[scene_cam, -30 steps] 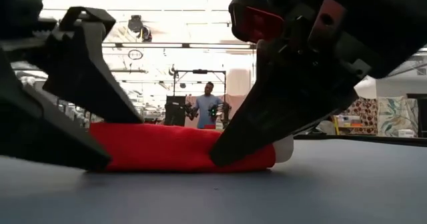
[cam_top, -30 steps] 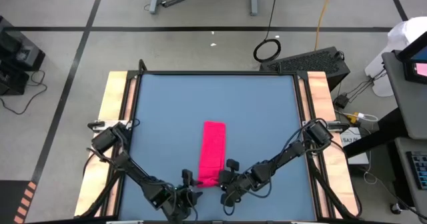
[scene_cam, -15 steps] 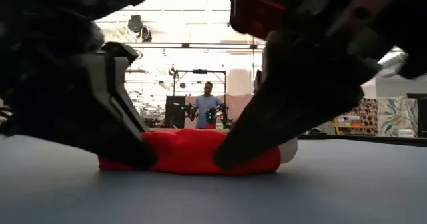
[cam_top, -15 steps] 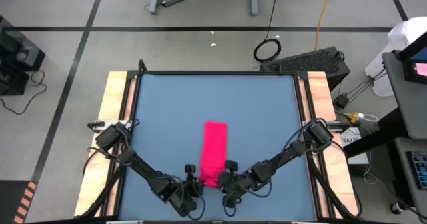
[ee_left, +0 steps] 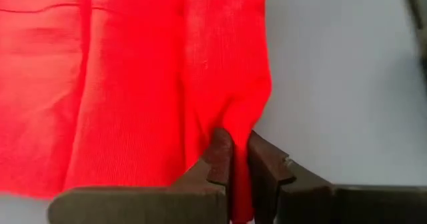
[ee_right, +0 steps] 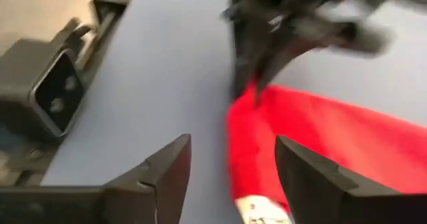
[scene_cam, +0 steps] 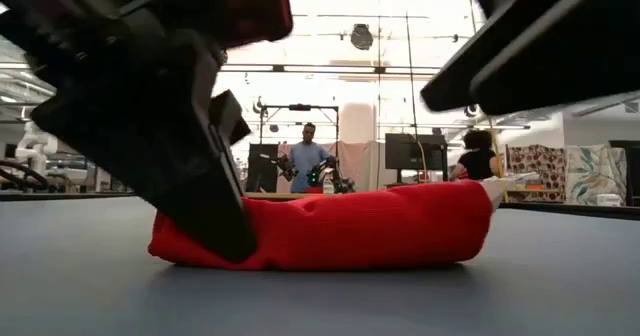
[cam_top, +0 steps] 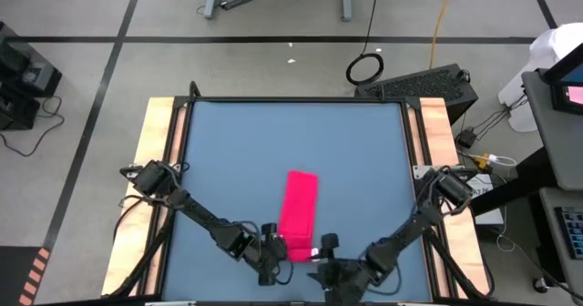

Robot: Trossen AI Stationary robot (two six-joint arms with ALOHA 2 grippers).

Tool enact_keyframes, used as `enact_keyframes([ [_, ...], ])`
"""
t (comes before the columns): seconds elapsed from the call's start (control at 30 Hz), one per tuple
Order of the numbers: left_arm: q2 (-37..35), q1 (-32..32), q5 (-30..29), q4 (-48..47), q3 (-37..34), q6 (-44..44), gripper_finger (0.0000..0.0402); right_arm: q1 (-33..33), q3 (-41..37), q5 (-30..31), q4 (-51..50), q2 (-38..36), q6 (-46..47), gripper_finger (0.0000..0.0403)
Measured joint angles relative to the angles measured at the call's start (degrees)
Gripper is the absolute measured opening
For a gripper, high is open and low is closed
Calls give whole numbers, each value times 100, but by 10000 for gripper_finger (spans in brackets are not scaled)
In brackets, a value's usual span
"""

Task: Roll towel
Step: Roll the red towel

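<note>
While the left end effector [ee_left: 239, 159] pinches the near left corner of the towel [cam_top: 299, 212] between its pressed-together fingers, the right end effector [ee_right: 232, 164] stands spread and empty just off the towel's near right corner, touching no cloth. The towel lies flat as a narrow folded strip in the near middle of the blue table [cam_top: 228, 142], its long axis running away from both arms toward the far edge, tilted slightly rightward. Its near short end, bunched into a low hump in the low view, lies between the two end effectors, so any rolling would have to travel along that axis, away from the arms. The left arm has the nearer claim, already gripping. Nothing else rests on the table in the strip's path. Beyond the table, people [scene_cam: 305, 160] stand well apart.
</note>
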Motion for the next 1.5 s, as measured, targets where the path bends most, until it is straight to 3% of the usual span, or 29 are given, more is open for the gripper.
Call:
enact_keyframes([
  [0.07,-2,126,332,51,2,-48,28,158,0,600,17,69,205,207],
  [0.13,1,228,613,159,0,-55,28,234,0,827,12,187,628,205],
  [0.27,10,416,1119,279,-4,98,28,220,0,442,-23,379,739,201],
  [0.33,13,505,1324,301,-5,123,28,188,0,184,8,403,436,198],
  [0.43,13,610,1636,318,-7,212,28,182,0,312,231,430,-162,192],
  [0.6,15,674,1643,113,0,224,28,79,7,725,330,501,-511,173],
  [0.87,17,685,1616,77,-2,231,28,-280,11,128,284,749,503,146],
  [1.0,19,683,1591,75,-4,240,28,-388,17,-143,212,746,999,108],
  [1.13,20,622,1282,79,-7,-13,45,-454,17,-368,170,729,1391,55],
  [1.27,18,489,865,72,-13,-57,95,-478,17,-519,159,723,1695,16],
  [1.37,-109,355,409,-95,-28,81,139,-479,17,-580,118,694,1898,11],
  [1.5,-491,102,-818,-539,-52,113,197,-547,17,-836,-122,530,2200,24],
])
